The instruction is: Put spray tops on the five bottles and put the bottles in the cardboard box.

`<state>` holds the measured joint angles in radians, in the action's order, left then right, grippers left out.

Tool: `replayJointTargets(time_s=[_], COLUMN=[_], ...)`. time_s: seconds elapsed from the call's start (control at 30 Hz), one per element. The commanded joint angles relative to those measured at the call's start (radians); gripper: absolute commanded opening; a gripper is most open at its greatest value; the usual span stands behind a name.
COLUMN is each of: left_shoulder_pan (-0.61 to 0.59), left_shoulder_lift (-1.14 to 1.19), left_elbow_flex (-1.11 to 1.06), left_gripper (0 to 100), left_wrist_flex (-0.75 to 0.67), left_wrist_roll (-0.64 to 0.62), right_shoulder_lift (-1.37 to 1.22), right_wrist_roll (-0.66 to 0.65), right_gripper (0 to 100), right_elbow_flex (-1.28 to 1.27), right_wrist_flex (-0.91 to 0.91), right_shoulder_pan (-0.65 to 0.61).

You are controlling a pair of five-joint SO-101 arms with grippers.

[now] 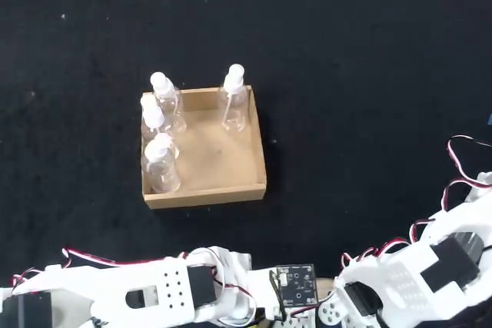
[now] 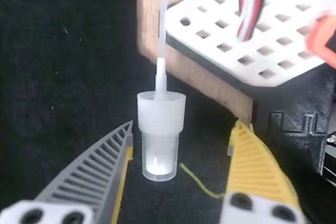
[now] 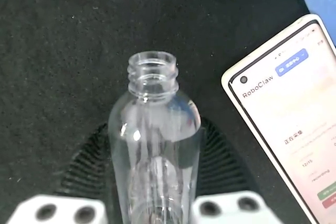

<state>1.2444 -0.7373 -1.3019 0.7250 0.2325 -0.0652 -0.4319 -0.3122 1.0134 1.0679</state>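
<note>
The cardboard box (image 1: 231, 188) sits mid-table and holds several clear bottles with white spray tops: three along its left wall (image 1: 160, 160) and one at the back right corner (image 1: 234, 101). A loose white spray top (image 2: 159, 135) with its long dip tube lies on the black cloth between the spread fingers of my left gripper (image 2: 184, 125), which is open. My right gripper (image 3: 156, 129) is shut on a clear bottle (image 3: 156, 145) whose threaded neck is bare, one black ribbed finger on each side of it.
A phone (image 3: 286, 124) lies on the cloth close beside the held bottle. A wooden block (image 2: 157, 24) and a white perforated plate (image 2: 252, 30) stand just beyond the loose spray top. Both arm bases (image 1: 146, 289) (image 1: 415, 274) sit at the table's near edge.
</note>
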Motion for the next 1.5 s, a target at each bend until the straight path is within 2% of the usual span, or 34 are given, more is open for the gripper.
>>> replayJointTargets(time_s=[0.0,0.13,0.3,0.53,0.77,0.97,1.1,1.3,1.47], left_shoulder_pan=[0.01,0.005,-0.067,-0.035,-0.028,0.035,0.05,0.041,0.024], left_shoulder_lift=[0.002,0.005,0.104,0.233,0.233,0.232,0.232,0.23,0.23], left_elbow_flex=[0.056,0.047,0.11,0.163,0.171,0.171,0.2,0.357,0.374], left_gripper=[28,28,28,27,15,13,13,13,13], left_wrist_flex=[0.008,-0.051,-0.06,-0.064,-0.06,-0.057,0.021,0.264,0.301], left_wrist_roll=[-0.002,0.0,0.0,0.002,0.002,0.002,0.005,0.008,0.008], right_shoulder_lift=[0.008,0.008,0.008,0.008,0.008,0.008,0.008,0.008,0.008], right_wrist_roll=[-0.005,-0.005,-0.005,-0.005,-0.005,-0.005,-0.006,-0.006,-0.006], right_gripper=[1.1,1.1,1.1,1.1,1.1,1.1,1.1,1.1,1.1], right_elbow_flex=[0.061,0.061,0.061,0.062,0.062,0.062,0.062,0.062,0.062], right_wrist_flex=[-0.015,-0.014,-0.017,-0.02,-0.02,-0.02,-0.02,-0.02,-0.02], right_shoulder_pan=[0.02,0.02,0.02,0.02,0.018,0.017,0.017,0.014,0.014])
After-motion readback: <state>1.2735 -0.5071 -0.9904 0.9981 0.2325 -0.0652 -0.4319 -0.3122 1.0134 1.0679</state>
